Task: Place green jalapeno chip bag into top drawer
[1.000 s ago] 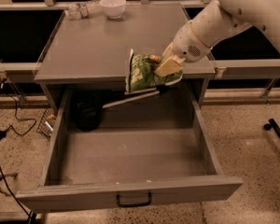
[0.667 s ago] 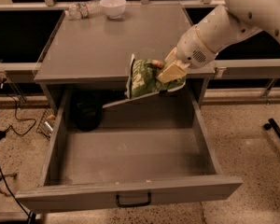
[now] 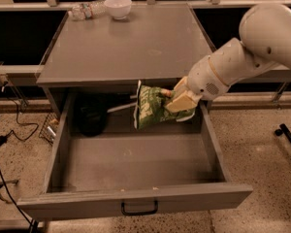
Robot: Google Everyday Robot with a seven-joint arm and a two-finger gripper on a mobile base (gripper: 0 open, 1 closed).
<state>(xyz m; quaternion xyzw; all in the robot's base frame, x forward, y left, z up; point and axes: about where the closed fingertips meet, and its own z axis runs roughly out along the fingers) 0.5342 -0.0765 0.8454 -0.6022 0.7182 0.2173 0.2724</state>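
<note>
The gripper (image 3: 174,101) pinches the green chip bag (image 3: 153,109) by its right side. It holds the bag upright just below the front edge of the tabletop (image 3: 131,47), right of the middle, over the back of the pulled-out top drawer (image 3: 136,202). A white bowl (image 3: 119,6) and a plastic bottle (image 3: 87,9) sit at the tabletop's back edge, toward the left corner.

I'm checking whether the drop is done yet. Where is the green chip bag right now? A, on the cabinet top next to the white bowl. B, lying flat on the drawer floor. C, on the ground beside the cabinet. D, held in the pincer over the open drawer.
D: the pincer, at the back right of the open drawer just below the cabinet top, is shut on the chip bag, which hangs over the drawer.
</note>
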